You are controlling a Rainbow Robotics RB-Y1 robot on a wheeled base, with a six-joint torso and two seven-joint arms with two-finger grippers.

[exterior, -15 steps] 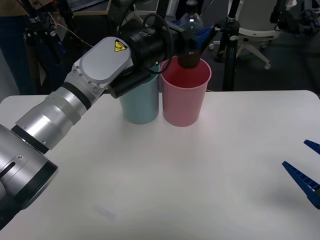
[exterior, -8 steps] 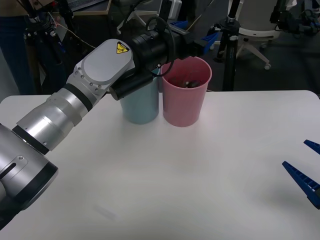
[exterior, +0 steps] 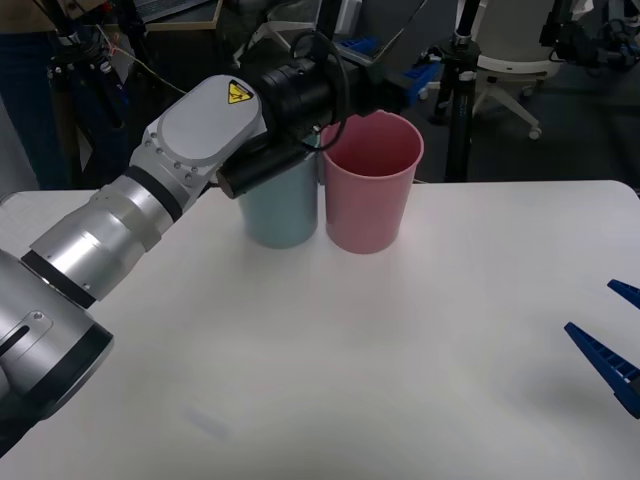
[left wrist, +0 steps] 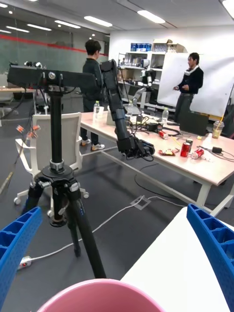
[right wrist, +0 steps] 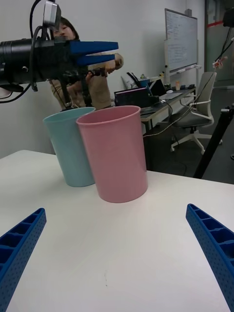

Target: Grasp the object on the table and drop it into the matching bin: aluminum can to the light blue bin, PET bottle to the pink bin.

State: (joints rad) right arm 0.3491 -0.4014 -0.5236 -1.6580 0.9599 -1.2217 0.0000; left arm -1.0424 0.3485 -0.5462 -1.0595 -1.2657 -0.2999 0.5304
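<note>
White tabletop ahead: your left gripper hangs wide open and empty directly above the pink bin; right gripper idles open, well apart.

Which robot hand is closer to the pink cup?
The left gripper: it hangs open just above the pink bin, behind its rim. The right gripper waits open far off, low over the table's near right edge.

Robot's left arm reaches far forward, right waits low

The left gripper is held high with blue fingers spread; the right gripper hovers low at the right, fingers wide apart
</note>
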